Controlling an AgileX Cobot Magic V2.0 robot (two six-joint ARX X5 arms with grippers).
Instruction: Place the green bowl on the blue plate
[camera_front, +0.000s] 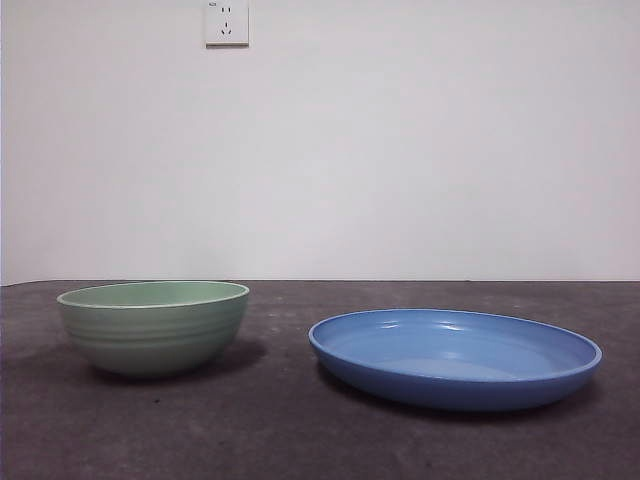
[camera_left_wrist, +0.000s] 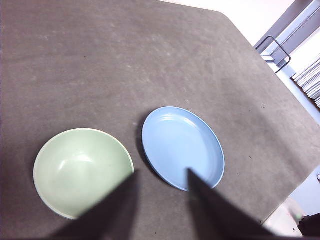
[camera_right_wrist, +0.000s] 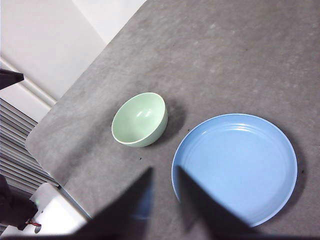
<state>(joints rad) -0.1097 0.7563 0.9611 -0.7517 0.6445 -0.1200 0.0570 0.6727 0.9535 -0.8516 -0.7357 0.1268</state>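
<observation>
The left tool (camera_left_wrist: 160, 200) hangs high above the desk (camera_left_wrist: 100, 60) with its two black jaws apart and nothing between them; below it lie both dishes. The right tool (camera_right_wrist: 165, 192) is likewise raised, its jaws parted by a narrower gap and empty, looking down near the plate's edge. Neither arm shows in the front view.

The green bowl (camera_front: 153, 325) stands upright on the desk, empty, just beside the blue plate (camera_front: 455, 357) but not touching it; a strip of bare desk runs between them. The plate is also empty and lies flat.

The bowl looks stiff and hard, probably ceramic or melamine, so it should not give under a grip, yet its glossy surface may slip and a drop could chip it. Its body is too wide to span, so the sensible hold is on the rim, one jaw inside and one outside against the ridged wall. The left tool seems the closer one to take it.
</observation>
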